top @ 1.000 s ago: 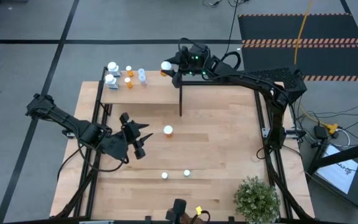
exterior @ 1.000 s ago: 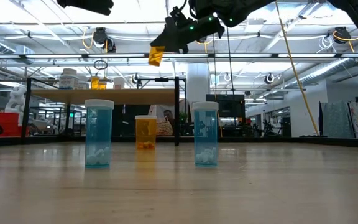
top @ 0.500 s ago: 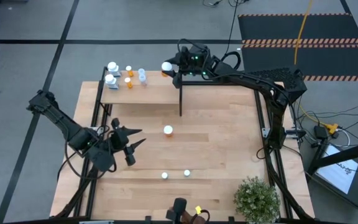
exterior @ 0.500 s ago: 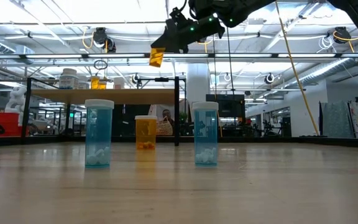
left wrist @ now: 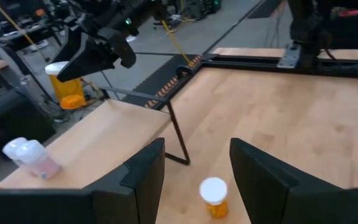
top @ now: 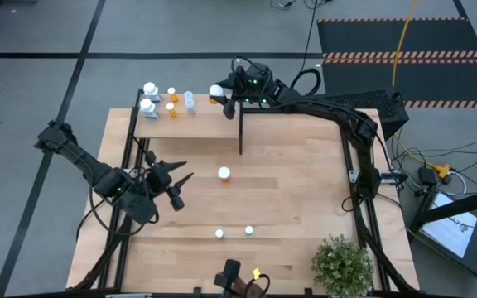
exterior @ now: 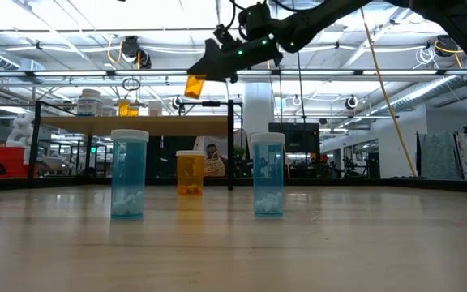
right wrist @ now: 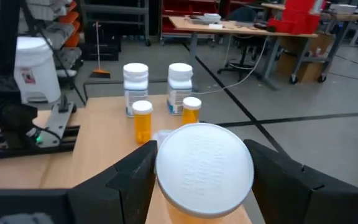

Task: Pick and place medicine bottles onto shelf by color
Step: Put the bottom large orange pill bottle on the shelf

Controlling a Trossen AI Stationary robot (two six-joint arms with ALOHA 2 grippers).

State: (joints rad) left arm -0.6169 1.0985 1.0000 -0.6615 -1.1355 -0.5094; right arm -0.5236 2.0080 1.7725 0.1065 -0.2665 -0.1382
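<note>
- Two bluish bottles (top: 233,233) stand near the desk's front edge; an orange bottle (top: 224,174) mid-desk.
- Left gripper (top: 171,183), fingers spread, empty, over the desk's left side.
- Right gripper (top: 226,98) pinches an amber bottle (top: 217,92) above the shelf (top: 190,124), at the back edge.

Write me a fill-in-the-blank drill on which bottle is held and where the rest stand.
1. The right end effector holds an ___ bottle above the shelf.
2. The left end effector is open and holds ___.
3. The two blue bottles on the tabletop stand ___.

Missing words: orange; nothing; upright
</note>
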